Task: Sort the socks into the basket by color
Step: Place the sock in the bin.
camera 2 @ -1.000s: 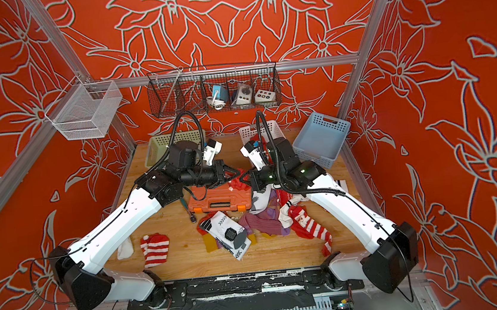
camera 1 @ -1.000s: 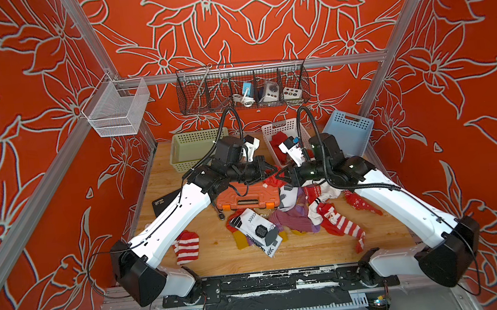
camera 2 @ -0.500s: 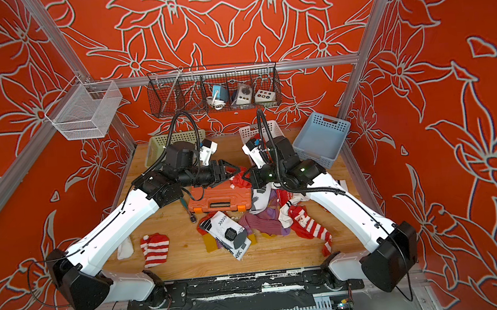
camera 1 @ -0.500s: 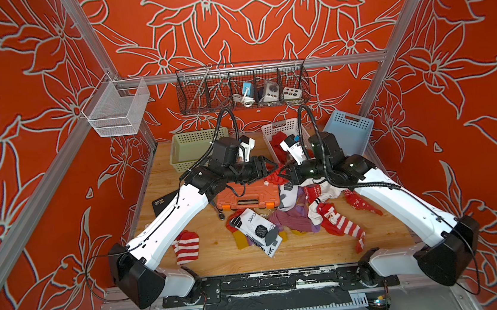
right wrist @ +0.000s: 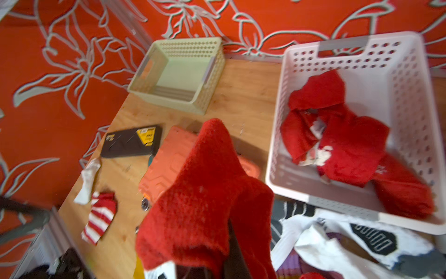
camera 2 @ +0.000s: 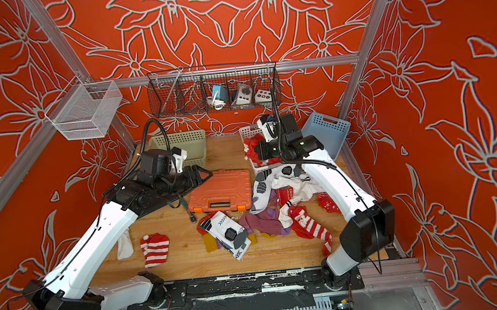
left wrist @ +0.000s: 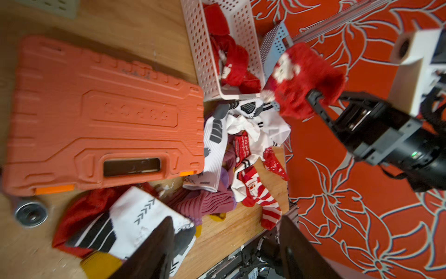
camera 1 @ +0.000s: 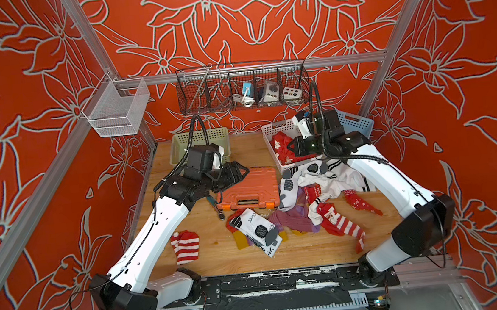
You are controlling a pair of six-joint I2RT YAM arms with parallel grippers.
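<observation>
The left end effector hangs at the left edge of the orange tool case, its fingers spread wide with nothing between them. Left of the case and nearer the robot, a red-and-white striped sock lies flat on the counter. Behind the case to the left stands a green basket. Just in front of the case a white sock with black-grey marks lies across a mustard toe, and purple socks lie just to its right. Touching the case's right edge is a heap of white socks mixed with red ones. Behind that heap sits the white basket, which holds only red socks. The right end effector is over this basket's near left corner — clamped on a red sock with a Santa figure, which hangs clear of the counter. A blue basket stands farther right.
</observation>
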